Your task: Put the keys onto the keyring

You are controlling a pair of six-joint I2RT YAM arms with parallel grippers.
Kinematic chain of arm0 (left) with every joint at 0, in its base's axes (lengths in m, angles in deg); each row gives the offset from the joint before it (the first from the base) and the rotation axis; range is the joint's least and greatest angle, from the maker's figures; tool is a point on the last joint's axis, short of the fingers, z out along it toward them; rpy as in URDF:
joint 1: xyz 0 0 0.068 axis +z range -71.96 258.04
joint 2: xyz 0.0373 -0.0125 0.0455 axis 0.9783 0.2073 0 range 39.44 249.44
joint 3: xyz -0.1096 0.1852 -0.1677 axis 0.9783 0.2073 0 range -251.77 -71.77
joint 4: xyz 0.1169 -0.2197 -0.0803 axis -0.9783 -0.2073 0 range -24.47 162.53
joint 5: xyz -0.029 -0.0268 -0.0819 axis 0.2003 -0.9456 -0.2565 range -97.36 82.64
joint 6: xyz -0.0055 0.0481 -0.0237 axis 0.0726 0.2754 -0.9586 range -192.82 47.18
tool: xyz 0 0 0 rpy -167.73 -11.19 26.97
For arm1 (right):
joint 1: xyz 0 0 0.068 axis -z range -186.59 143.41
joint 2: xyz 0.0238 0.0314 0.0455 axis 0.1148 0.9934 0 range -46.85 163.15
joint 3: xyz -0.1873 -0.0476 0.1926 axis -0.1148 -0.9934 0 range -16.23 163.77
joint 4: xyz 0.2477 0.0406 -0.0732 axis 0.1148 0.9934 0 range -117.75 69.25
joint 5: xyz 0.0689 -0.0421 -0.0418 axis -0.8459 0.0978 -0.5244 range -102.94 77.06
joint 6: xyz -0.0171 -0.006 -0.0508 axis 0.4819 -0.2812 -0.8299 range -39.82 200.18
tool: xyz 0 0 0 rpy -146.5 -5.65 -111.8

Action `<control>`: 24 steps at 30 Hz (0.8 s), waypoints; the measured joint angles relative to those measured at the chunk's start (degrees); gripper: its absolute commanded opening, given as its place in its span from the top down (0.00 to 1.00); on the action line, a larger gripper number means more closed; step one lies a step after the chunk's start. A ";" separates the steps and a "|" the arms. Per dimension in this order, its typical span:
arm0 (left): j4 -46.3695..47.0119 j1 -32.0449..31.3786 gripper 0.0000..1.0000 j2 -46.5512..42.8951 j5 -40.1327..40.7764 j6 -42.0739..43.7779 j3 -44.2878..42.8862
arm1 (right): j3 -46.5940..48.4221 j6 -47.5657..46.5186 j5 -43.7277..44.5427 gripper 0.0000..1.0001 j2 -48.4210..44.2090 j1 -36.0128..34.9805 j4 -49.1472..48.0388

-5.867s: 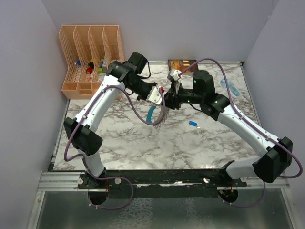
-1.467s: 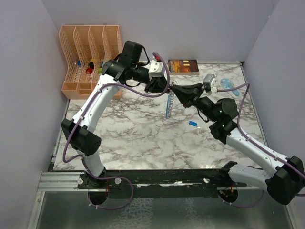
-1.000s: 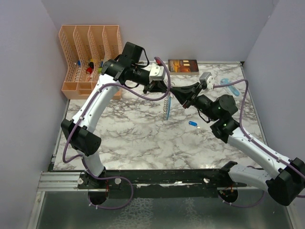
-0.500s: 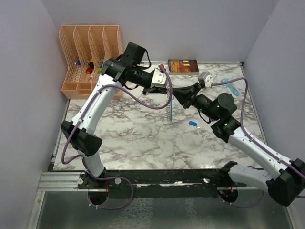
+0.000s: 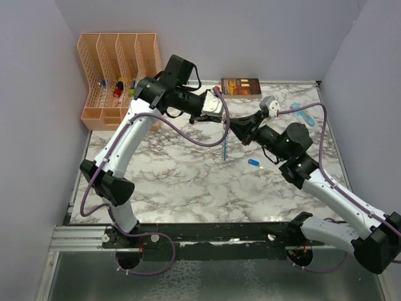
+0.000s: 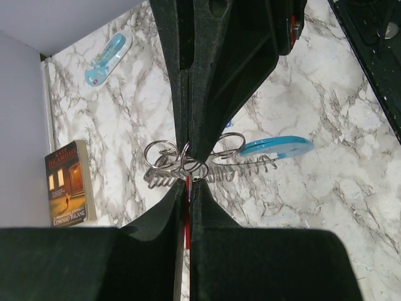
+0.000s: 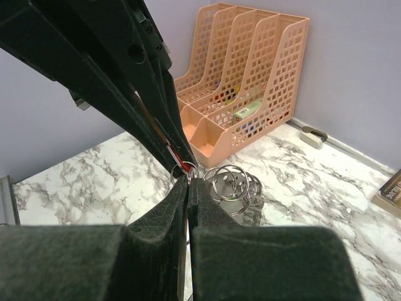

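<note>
Keyring [image 7: 230, 180]: held up over the middle-back of the surface [image 5: 175, 182], where the two end effectors meet. Its grey rings bunch at the fingertips. A spring-like coil and a light-blue strap [image 6: 276, 147] trail from the rings.
Red key [image 7: 175, 153]: only a thin red sliver shows, clamped in the left arm's fingers. Its end is right at the rings, but whether it is already threaded cannot be told.
Dark blue key [image 5: 254, 163]: lies loose on the surface, near the hanging coil on the right arm's side, and apart from both arms.
Left end effector [image 6: 187, 188]: pinched narrow on the red key, with no gap visible between the fingers.
Right end effector [image 7: 188, 185]: fingers pressed together, apparently on one small ring of the bunch. It stands tip to tip with the left one.
Step in hand: most likely feeding the red key onto a ring. The blue key looks untouched, so the task seems less than half done.
Next move: probably the right fingers opening to let go of the ring, leaving the keyring hanging from the left arm. The left arm would need to hold that ring steady, since the hanging coil can swing and twist the ring out of line.
Surroundings: a peach file organizer [image 5: 119, 69] stands at the back left and a book [image 5: 240, 86] lies at the back edge. A pale-blue see-through object [image 5: 302, 113] rests at the far right.
</note>
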 measured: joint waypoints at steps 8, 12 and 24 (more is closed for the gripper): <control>0.35 -0.02 1.00 -0.02 1.05 -0.42 -0.09 | -0.13 -0.24 -0.92 0.75 -1.55 0.02 3.52; 0.52 -0.02 1.00 -0.02 1.66 -0.39 1.60 | -0.13 -0.22 -0.85 0.63 -2.54 0.00 5.60; 4.11 -0.02 1.00 -1.97 1.86 -0.66 14.75 | 7.41 0.81 11.69 0.55 1.25 3.02 23.74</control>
